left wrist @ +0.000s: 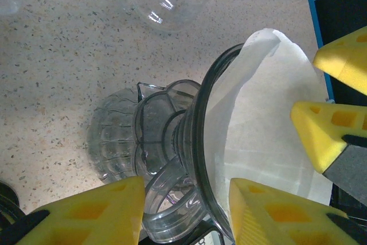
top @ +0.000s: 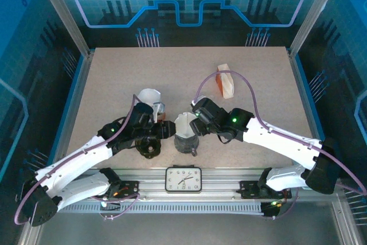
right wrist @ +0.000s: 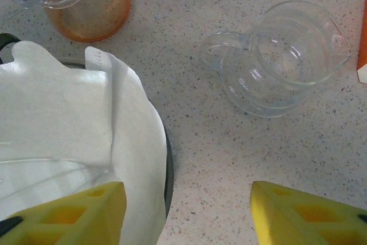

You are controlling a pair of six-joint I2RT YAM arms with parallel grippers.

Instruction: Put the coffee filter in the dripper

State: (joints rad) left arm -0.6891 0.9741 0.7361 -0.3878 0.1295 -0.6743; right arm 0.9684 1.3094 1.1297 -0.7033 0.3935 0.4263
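White paper is what I see first: the coffee filter (top: 184, 123) sits inside the dripper (top: 184, 143), near the middle of the bench (top: 114, 73) and close to my side of it. From my right wrist, the paper looks like a big folded sheet. Its top pokes up above the dark rim of the dripper.

My left hand (top: 169, 130) comes in from the left and pinches the dripper. From my left wrist I see one yellow finger on each side of the clear plastic, both right up against it. The white paper lines the inside, just past the dark rim.

My right hand (top: 194, 121) is on the other side, just by the top of the coffee filter. Its fingers (right wrist: 309, 216) are spread wide and it grips nothing. From my right wrist, one yellow finger is over the edge of the paper and the other is over bare bench. I cannot tell if the first finger touches the paper.

A glass jug (right wrist: 281, 61) stands on the bench past the dripper, apart from it. An orange cup (right wrist: 89, 7) stands off to one side. An orange and white box (top: 225, 81) lies farther back. A clock (top: 183, 179) sits at the near edge — right between my two arms.
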